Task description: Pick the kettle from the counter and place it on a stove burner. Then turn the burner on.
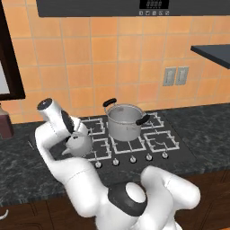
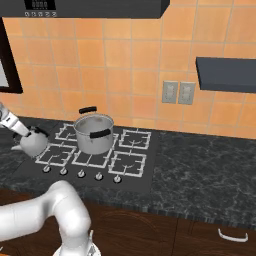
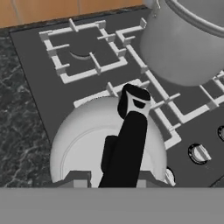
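Two dark finger tips of the gripper (image 3: 109, 180) flank the arched black handle of the kettle (image 3: 87, 140), closed on it. The kettle sits over the front-left stove burner (image 1: 101, 150) of the black cooktop (image 2: 145, 175), at the edge nearest the dark marbled counter (image 2: 200, 165). One larger steel pot (image 1: 125, 121) with two black side handles stands just beside it on the middle grates, above the row of silver knobs (image 1: 132, 159).
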Available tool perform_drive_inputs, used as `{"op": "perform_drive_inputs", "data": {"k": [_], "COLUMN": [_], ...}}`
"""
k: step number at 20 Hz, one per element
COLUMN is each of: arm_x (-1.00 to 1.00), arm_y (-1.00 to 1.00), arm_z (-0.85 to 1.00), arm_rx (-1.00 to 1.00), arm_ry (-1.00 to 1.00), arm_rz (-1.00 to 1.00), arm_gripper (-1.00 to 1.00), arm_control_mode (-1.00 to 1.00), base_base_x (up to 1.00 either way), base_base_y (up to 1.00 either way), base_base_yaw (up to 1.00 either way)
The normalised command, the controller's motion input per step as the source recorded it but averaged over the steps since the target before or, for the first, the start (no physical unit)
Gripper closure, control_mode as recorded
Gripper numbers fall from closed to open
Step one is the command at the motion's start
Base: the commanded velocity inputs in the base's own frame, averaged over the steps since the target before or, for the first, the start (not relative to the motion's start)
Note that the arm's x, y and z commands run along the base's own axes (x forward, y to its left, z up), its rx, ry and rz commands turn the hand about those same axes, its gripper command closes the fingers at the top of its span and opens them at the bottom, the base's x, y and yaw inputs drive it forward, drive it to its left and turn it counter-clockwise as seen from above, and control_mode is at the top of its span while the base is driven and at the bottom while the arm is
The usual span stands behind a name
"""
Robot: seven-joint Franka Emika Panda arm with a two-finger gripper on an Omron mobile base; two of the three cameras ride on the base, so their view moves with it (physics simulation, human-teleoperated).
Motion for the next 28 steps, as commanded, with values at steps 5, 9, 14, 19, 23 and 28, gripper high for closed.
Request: {"op": "perform_drive_inputs", "data": {"k": [5,9,14,19,23,28], "arm_x": [0.21,0.22,0.11,0.14,0.41,0.46], "arm_y": [-0.8,-0.36,-0.11,0.0,-0.12,-0.32], "arm_z": [0.0,0.0,0.0,0.0,0.0,0.0], "arm_rx": [0.15,0.08,0.2,0.1,0.0,0.01], "arm_ry": [0.0,0.0,0.0,0.01,0.0,0.0], "arm_rz": [0.0,0.0,-0.02,-0.03,-0.01,0.0], "arm_gripper": [1.0,1.0,1.0,1.0,1.0,1.0], "arm_control_mode": [-1.0,-1.0,-1.0,-1.0,-1.0,-1.0], "base_base_x": [0.0,0.0,0.0,0.0,0.0,0.0], "base_base_y": [0.0,0.0,0.0,0.0,0.0,0.0], "base_base_yaw": [0.0,0.0,0.0,0.0,0.0,0.0]}}
